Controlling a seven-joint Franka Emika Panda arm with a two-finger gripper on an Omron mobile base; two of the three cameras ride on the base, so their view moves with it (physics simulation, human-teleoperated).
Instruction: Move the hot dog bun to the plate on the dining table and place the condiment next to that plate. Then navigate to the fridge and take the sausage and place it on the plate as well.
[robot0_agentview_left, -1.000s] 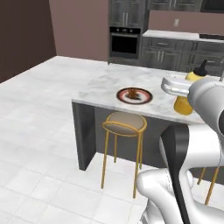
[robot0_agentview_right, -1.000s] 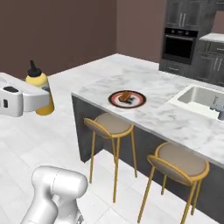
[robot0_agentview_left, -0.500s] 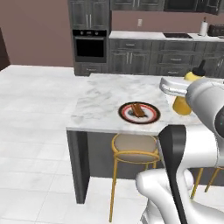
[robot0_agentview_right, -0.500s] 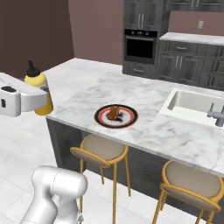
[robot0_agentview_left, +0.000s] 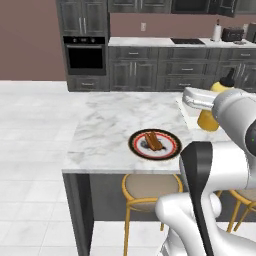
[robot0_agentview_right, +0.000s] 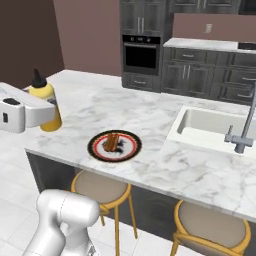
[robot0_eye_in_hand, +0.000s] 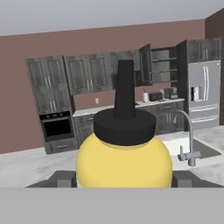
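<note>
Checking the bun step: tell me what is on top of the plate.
A brown hot dog bun lies on the red-rimmed plate on the marble counter. Whatever is beneath the bun is covered.

I see my arm raised level over the counter edge, gripper clamped around the yellow condiment bottle, upright.

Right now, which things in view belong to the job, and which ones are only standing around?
For the job: yellow condiment bottle, held in the gripper; plate with the bun; fridge.

Standing around: sink, faucet, oven, stools.
</note>
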